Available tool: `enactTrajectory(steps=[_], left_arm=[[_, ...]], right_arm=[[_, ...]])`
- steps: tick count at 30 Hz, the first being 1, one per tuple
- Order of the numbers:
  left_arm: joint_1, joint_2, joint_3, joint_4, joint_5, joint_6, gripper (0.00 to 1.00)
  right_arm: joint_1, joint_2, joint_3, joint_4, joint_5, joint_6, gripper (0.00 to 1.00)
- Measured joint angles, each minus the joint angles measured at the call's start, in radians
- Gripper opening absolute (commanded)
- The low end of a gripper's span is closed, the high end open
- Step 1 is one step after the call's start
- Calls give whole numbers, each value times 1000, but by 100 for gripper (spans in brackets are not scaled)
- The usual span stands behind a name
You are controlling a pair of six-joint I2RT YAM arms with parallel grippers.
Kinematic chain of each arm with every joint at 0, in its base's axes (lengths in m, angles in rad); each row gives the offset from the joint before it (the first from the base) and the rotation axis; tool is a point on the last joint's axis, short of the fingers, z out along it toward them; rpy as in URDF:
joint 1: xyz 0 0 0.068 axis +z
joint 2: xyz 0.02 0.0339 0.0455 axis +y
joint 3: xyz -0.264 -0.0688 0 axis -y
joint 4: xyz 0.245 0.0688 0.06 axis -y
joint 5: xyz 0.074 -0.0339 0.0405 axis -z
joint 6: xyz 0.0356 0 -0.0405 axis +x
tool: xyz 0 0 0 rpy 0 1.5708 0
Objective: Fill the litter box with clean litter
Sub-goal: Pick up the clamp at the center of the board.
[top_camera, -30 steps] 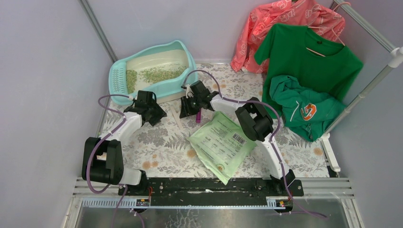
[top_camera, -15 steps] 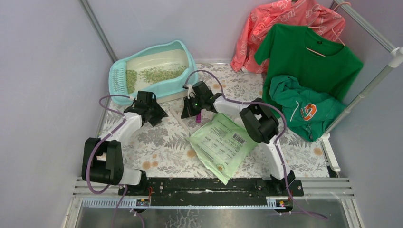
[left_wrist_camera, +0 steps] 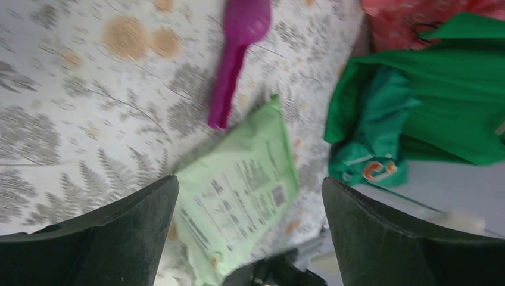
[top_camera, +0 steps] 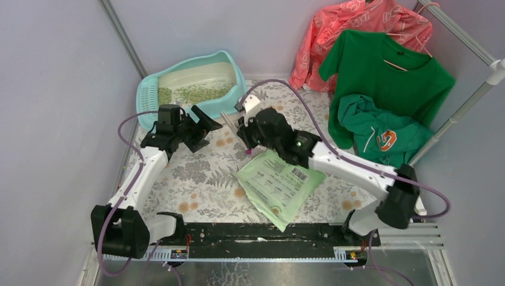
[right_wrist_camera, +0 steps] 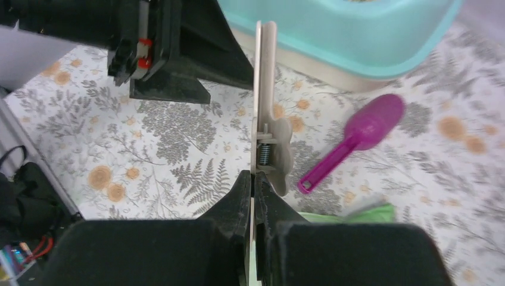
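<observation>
The clean litter [top_camera: 199,92] lies as a pale-green patch along the front of the cream basin of the litter box [top_camera: 237,74], with some of it next to the slotted grate at the box's left end; much of the basin floor toward the raised back shows bare. The box sits at the far left of the fern-printed table [top_camera: 196,179], just ahead of both grippers. The right gripper [right_wrist_camera: 254,179] is clenched on a flat beige spring clip [right_wrist_camera: 265,107], pinching it near its middle so the clip stands on edge and points ahead of the fingertips toward the box's turquoise front wall; whether the clip's tip touches the wall cannot be told. The left gripper [top_camera: 205,132] hovers just to the left of the right one, close to the box's front wall, with its jaws spread wide and nothing between them. A purple scoop [right_wrist_camera: 357,140] lies flat on the table just to the right of the clip, its bowl toward the box and its handle toward the right gripper. In front of the scoop's handle, under the right forearm, a light green printed bag [top_camera: 280,185] lies flat. Well off to the right of the right gripper, green shirts [top_camera: 387,83] and a coral garment [top_camera: 357,27] hang on a rack.
</observation>
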Motion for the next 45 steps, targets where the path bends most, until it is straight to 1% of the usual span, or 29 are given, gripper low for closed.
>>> enactTrajectory(steps=[4, 8, 13, 16, 19, 21, 23, 27, 30, 33, 35, 38, 39, 41, 45], left_arm=[[0, -68, -9, -3, 126, -87, 99], [0, -175, -33, -5, 205, -174, 99], [-1, -317, -38, -3, 245, -280, 99], [-8, -361, -44, -1, 252, -325, 99], [-36, -369, -57, -3, 234, -354, 99], [-87, -356, -59, -4, 206, -362, 99], [-166, -329, -58, -3, 159, -365, 99], [-290, -243, -58, 5, 83, -367, 99], [-343, -192, -59, 13, 31, -369, 99], [-360, -173, -59, 20, -3, -370, 99], [-361, -166, -59, 24, -24, -370, 97], [-362, -157, -59, 31, -45, -370, 88], [-362, -153, -59, 35, -51, -370, 83], [-365, -148, -59, 43, -57, -373, 77], [-369, -142, -59, 61, -61, -376, 61]], right_arm=[[137, -147, -89, -8, 226, -90, 0], [245, -201, -141, -33, 446, -155, 0], [352, -164, -152, -50, 709, -230, 0], [396, -113, -151, -44, 816, -266, 0], [422, -54, -148, -35, 889, -302, 0], [435, -16, -135, -26, 920, -321, 0], [447, 8, -127, -19, 936, -333, 0], [467, 18, -121, 1, 937, -341, 0], [478, 18, -119, 10, 931, -343, 0], [486, 18, -119, 14, 925, -342, 0], [489, 18, -121, 22, 913, -340, 0], [493, 16, -135, 31, 902, -335, 0], [493, 15, -141, 31, 902, -333, 0], [494, 15, -152, 30, 900, -328, 0], [494, 15, -159, 30, 890, -320, 0]])
